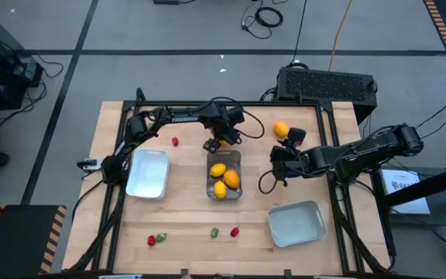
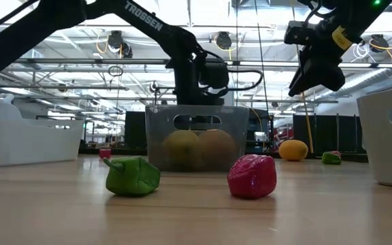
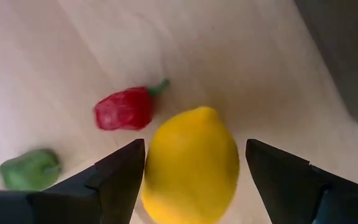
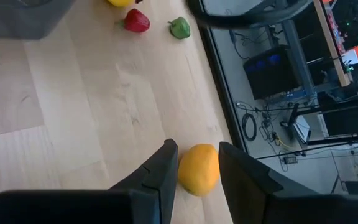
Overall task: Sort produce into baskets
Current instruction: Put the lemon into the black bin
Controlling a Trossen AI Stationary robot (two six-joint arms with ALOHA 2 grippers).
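Left gripper (image 3: 195, 144) is seen open about a yellow lemon (image 3: 191, 171) by the clear basket's (image 1: 239, 160) 12 o'clock rim, where it could be bounced outside if dropped; right gripper (image 4: 197, 149) is held parted above an orange lemon (image 4: 199, 171).

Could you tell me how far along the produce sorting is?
Done: lemons lie in the clear bin. In hand: the open left gripper is by that bin; the open right gripper hovers above a loose orange lemon. Left: that lemon and scattered red pieces and green pieces; the white tray and grey-blue tray hold nothing.
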